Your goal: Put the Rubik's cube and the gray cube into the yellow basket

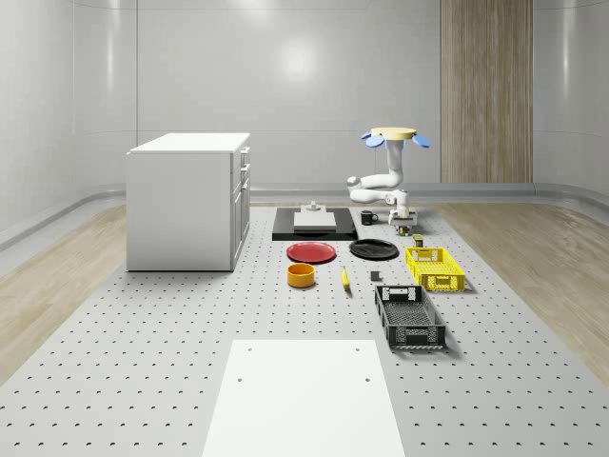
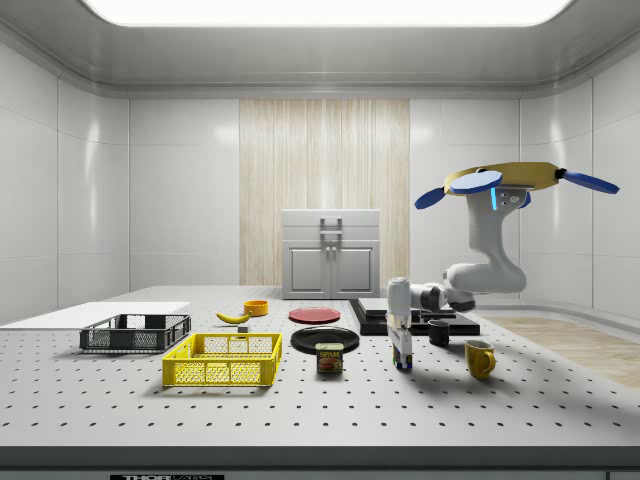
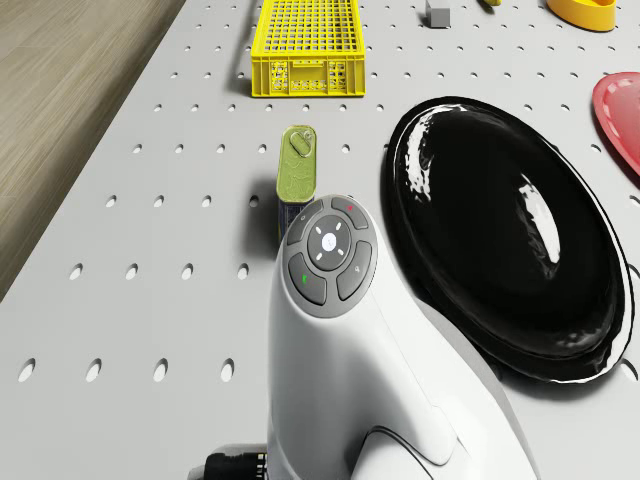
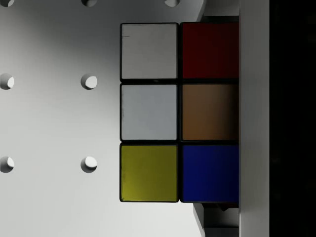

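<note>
Noting the drone (image 1: 395, 136) aloft over the far end of the counter (image 1: 143, 381), above the black mug (image 1: 368, 217) and clear of every surface, with the white arm (image 1: 379, 181) bent down toward the whole-scene view's near side. Finding the tool (image 2: 401, 343) lowered right onto the Rubik's cube (image 2: 403, 358) in the side view. Cannot tell whether open or clamped on the cube. Seems to rest on the counter, that cube, just beside a yellow mug (image 2: 480, 358) to the side view's right and a small can (image 2: 329, 358) to its left. Seen close along the tool: Rubik's cube (image 4: 148, 113) over the holed counter top, with white, yellow, red, orange and blue squares facing up.

Placing the yellow basket (image 1: 435, 268) nearer the whole-scene camera than the cube and apart from it, past the can. Lying outside the basket too: the gray cube (image 1: 376, 278), on the counter near the basket's side toward the whole-scene view's left, between it and a banana (image 1: 344, 278).

Spotting, from the drone, the arm's wrist over the can (image 3: 297, 170), beside a black plate (image 3: 500, 230), with the yellow basket (image 3: 305, 45) and gray cube (image 3: 437, 13) beyond. Adding a red plate (image 1: 312, 252), an orange bowl (image 1: 301, 275), a black crate (image 1: 409, 317) and a white cabinet (image 1: 190, 200).
</note>
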Tool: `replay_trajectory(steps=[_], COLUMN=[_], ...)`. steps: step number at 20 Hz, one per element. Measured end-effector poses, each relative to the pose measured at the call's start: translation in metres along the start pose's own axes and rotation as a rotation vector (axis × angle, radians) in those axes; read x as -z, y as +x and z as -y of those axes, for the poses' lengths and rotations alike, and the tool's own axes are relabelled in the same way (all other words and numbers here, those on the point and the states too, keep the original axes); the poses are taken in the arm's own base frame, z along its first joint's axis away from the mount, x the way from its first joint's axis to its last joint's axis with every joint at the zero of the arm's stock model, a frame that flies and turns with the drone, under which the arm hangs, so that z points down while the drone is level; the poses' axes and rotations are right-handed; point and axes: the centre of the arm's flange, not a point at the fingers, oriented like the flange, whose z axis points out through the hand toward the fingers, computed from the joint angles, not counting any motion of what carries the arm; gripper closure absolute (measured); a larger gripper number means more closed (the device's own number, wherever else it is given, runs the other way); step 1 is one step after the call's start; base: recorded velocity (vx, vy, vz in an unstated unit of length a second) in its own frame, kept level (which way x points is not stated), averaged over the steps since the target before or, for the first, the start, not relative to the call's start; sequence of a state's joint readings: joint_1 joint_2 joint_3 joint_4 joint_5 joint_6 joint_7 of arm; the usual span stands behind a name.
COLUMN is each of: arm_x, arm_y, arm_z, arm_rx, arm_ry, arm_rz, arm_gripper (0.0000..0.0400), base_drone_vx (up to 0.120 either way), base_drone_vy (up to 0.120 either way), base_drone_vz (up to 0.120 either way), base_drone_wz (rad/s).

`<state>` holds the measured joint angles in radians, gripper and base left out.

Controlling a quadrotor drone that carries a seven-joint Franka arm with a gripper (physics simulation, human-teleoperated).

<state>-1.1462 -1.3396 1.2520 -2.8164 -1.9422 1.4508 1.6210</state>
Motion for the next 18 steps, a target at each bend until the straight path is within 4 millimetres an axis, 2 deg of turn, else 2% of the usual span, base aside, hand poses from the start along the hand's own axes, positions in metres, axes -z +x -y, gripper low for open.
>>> replay_trajectory(steps=[4, 12, 16, 18], arm_x=[0.000, 0.000, 0.009, 0.016], arm_y=[0.001, 0.001, 0.001, 0.001], arm_z=[0.001, 0.001, 0.001, 0.001], arm_rx=[0.000, 0.002, 0.001, 0.001], arm_ry=[0.000, 0.000, 0.000, 0.000], arm_rz=[0.000, 0.000, 0.000, 0.000], arm_gripper=[0.0062, 0.0072, 0.0074, 0.0074], base_drone_vx=[0.000, 0.000, 0.000, 0.000], base_drone_vy=[0.000, 0.000, 0.000, 0.000], base_drone_vz=[0.000, 0.000, 0.000, 0.080], base_drone_wz=[0.000, 0.000, 0.000, 0.000])
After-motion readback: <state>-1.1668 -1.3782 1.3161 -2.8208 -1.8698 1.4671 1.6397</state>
